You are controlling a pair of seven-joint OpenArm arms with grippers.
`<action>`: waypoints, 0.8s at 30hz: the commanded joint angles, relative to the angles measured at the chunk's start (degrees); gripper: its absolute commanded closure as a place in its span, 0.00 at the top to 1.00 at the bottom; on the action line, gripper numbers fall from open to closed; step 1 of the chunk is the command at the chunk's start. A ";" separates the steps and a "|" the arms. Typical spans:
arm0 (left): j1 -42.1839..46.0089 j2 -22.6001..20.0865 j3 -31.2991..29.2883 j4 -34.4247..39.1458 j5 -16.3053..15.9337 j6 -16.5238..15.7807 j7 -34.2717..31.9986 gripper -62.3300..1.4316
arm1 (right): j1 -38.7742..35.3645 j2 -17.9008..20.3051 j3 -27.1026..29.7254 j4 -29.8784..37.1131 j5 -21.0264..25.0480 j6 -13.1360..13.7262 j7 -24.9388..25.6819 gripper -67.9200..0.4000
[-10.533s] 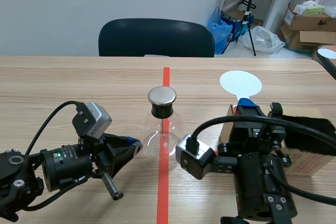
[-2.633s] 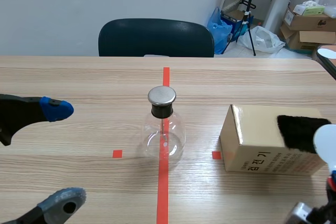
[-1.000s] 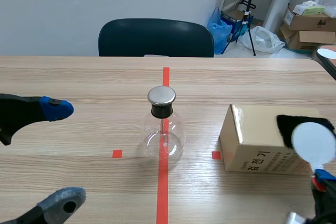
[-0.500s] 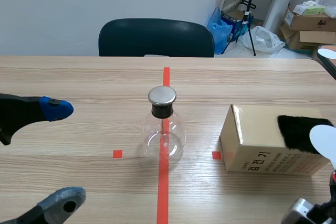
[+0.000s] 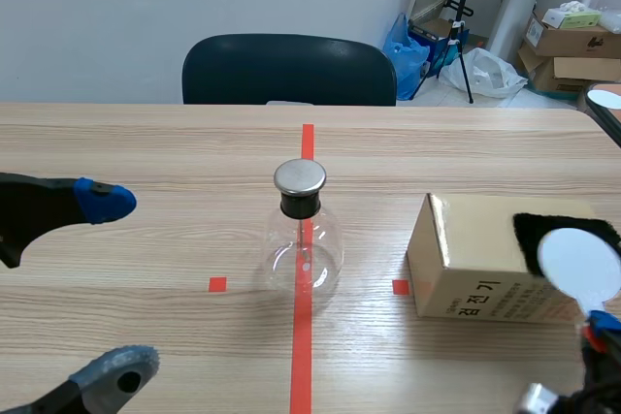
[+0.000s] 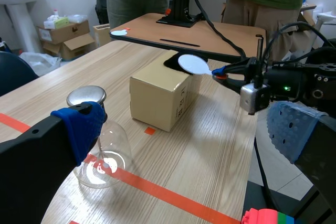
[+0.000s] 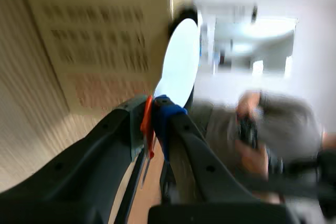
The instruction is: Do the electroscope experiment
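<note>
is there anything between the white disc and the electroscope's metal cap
Nothing visible. The right gripper holds the white disc by the black fur on the cardboard box; from there to the metal cap lie only the box top and bare table. The open left gripper sits well off that line.

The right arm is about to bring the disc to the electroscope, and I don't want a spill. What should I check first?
1. right gripper shut on the white disc by its handle: ok.
2. electroscope upright, metal cap on: ok.
3. Disc touching the black fur on the box: cannot tell.
4. left gripper open, apart from the electroscope: ok.
</note>
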 commanded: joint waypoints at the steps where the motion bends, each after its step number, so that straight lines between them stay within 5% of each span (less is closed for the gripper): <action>1: -0.13 0.26 -0.37 0.20 -0.55 -0.22 -0.94 1.00 | -0.28 0.55 0.83 0.46 -0.42 1.70 0.76 0.02; 4: -0.13 0.28 -0.37 0.20 -0.52 -0.22 -0.94 1.00 | 0.11 0.57 0.83 0.48 -0.83 1.75 9.55 0.02; 9: -0.13 0.26 -0.37 0.20 -0.52 -0.22 -0.96 1.00 | -0.44 0.42 0.83 0.48 -0.11 1.66 0.83 0.02; 13: -0.13 0.26 -0.37 0.20 -0.52 -0.22 -0.96 1.00 | 0.04 0.37 0.83 0.48 -0.81 1.57 11.30 0.02; 17: -0.15 0.26 -0.37 0.20 -0.52 0.07 -0.96 1.00 | -0.46 0.37 0.83 0.46 -0.04 1.68 0.61 0.02; 21: -0.15 0.26 -0.37 0.20 -0.52 0.07 -0.96 1.00 | 0.20 0.37 0.83 0.48 -0.98 1.73 10.51 0.02; 24: -0.15 0.26 -0.37 0.20 -0.55 0.07 -0.96 1.00 | -0.04 0.15 0.83 0.48 0.28 1.40 2.40 0.02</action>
